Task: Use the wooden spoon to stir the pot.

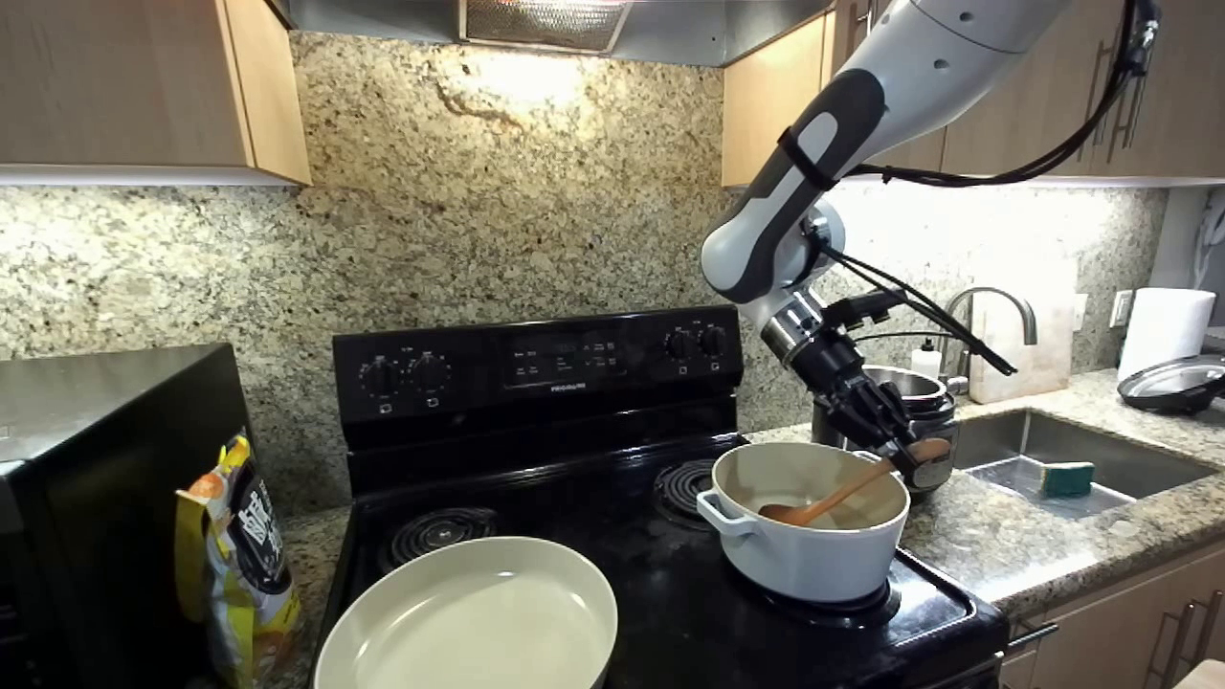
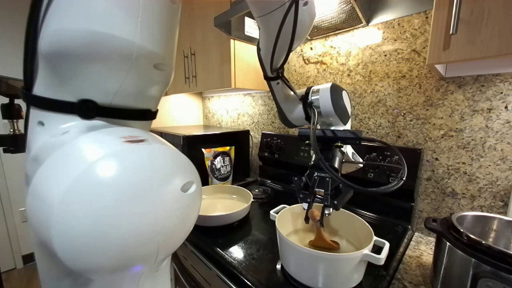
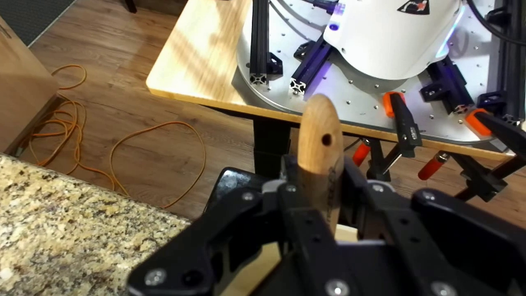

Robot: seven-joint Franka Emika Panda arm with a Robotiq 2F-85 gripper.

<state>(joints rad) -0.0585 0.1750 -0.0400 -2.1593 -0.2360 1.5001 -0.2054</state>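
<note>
White pot (image 1: 813, 560) sits on the stove's (image 1: 660, 612) front burner, sink side; two side handles, cream inside; wooden spoon (image 1: 842, 493) is in it, bowl end down, handle slanting up past the rim; can't tell if the bowl touches the pot floor; cream pan (image 1: 488, 622) also on the stove, well apart from the pot, cooking surface facing up; steel pot (image 2: 452, 252) stands on the granite worktop (image 1: 1005, 555) just beside the stove, its bottom out of sight; sink (image 1: 1134, 464) has a green sponge (image 1: 1067, 478) in it.

Arm (image 1: 900, 105) reaches in from above, bends at the wrist and aims the tool (image 2: 315, 218) downward; in an exterior view the tool leans tilted over the pot's rim; jaws drawn in to handle width, clamped on the spoon near its upper end; in the wrist view that end, with a hole through it, sticks out beyond the jaws.
</note>
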